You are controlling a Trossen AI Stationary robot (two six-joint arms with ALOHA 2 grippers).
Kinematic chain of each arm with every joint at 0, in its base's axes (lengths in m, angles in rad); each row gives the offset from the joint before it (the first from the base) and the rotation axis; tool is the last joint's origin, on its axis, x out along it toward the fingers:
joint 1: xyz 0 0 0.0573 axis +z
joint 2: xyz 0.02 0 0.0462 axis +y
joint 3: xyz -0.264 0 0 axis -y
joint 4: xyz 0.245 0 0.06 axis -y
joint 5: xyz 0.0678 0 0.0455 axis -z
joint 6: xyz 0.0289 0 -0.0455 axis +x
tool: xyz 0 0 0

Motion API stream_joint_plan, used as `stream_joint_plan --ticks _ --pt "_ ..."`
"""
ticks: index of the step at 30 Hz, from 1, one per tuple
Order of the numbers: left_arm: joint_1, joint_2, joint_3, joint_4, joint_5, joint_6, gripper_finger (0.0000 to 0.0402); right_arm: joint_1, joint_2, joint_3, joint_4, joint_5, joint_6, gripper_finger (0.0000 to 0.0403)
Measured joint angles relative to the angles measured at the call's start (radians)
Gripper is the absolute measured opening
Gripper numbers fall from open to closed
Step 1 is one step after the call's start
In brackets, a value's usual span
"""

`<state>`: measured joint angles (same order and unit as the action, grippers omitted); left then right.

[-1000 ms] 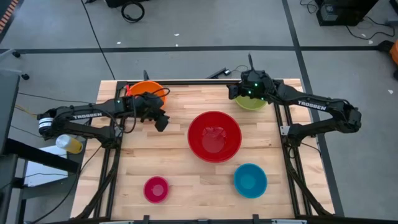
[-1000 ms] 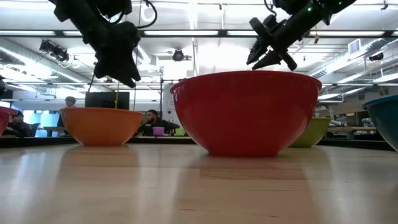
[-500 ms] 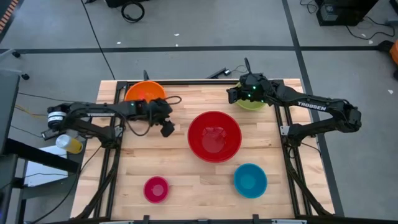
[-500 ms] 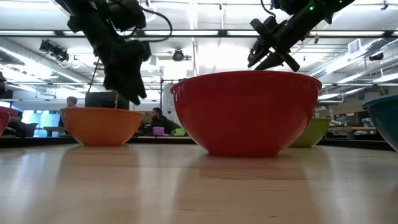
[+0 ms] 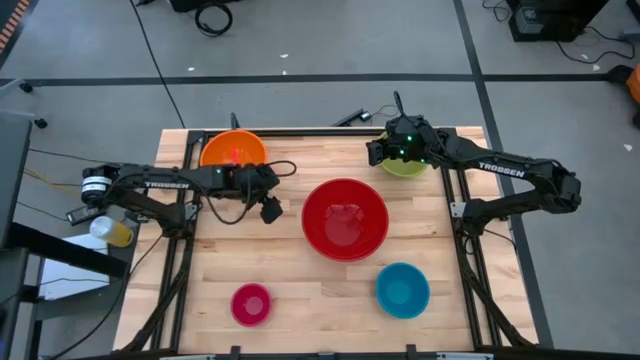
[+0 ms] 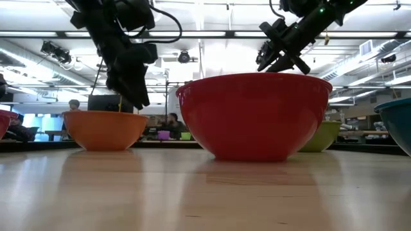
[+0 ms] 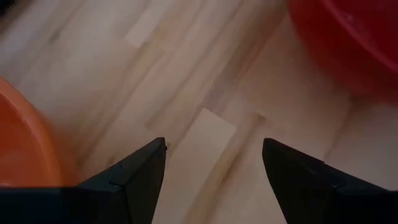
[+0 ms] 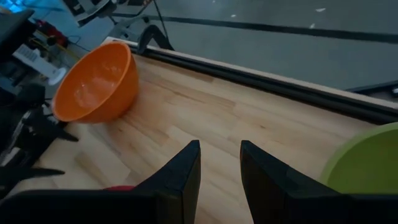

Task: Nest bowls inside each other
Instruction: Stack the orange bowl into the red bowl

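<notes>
Five bowls stand upright on their bases on the wooden table. They are orange (image 5: 234,150) at the far left, lime green (image 5: 408,166) at the far right, large red (image 5: 345,218) in the middle, blue (image 5: 402,290) near right and magenta (image 5: 251,304) near left. My left gripper (image 5: 269,210) hangs open above bare wood between the orange bowl (image 7: 18,146) and the red bowl (image 7: 354,37), touching neither. My right gripper (image 5: 372,152) hovers open with a narrow gap, beside the green bowl (image 8: 367,165); nothing is between its fingers (image 8: 181,174).
A dark rail (image 5: 320,130) runs along the table's far edge. A yellow object (image 5: 115,232) sits off the table's left side. People sit in the room behind (image 6: 170,122). Bare wood lies between the magenta and red bowls (image 5: 290,260).
My left gripper has moved from beside the orange bowl toward the table's right edge and a little nearer, sinking toward the wood next to the red bowl. The bowls have stayed in place.
</notes>
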<state>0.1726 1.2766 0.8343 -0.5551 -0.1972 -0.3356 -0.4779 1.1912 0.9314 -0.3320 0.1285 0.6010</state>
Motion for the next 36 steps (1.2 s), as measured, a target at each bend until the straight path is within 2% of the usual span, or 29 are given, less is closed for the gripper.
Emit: stream_joint_plan --ticks 3,10,14,16,19,27,30,36 --pt "0.001 0.0 0.001 0.0 -0.024 0.034 0.027 -0.012 0.0 0.0 0.001 -0.041 0.0 0.0119" --pt "0.032 -0.004 0.007 -0.041 -0.031 0.024 0.027 -0.014 0.0 0.0 0.001 -0.058 0.008 0.0119" --pt "0.053 -0.017 0.085 -0.13 -0.035 0.036 0.027 -0.014 0.0 0.0 0.001 -0.085 0.009 0.0119" --pt "0.07 -0.017 0.113 -0.175 -0.069 0.077 0.027 -0.014 0.0 0.0 0.001 -0.088 0.009 0.0119" --pt "0.106 -0.016 0.133 -0.156 -0.079 0.117 0.027 -0.015 0.0 0.0 0.002 -0.084 0.009 0.0119" --pt "0.201 0.025 0.06 -0.164 -0.05 0.095 0.027 -0.012 0.0 0.0 0.001 -0.08 0.009 0.0119" --pt "0.214 0.054 0.055 -0.181 -0.042 0.045 0.027 -0.01 0.0 0.0 0.001 -0.08 0.009 0.0119" --pt "0.21 0.085 0.056 -0.161 -0.041 0.048 0.0251 -0.008 0.0 0.0 0.001 -0.081 0.009 0.0119"
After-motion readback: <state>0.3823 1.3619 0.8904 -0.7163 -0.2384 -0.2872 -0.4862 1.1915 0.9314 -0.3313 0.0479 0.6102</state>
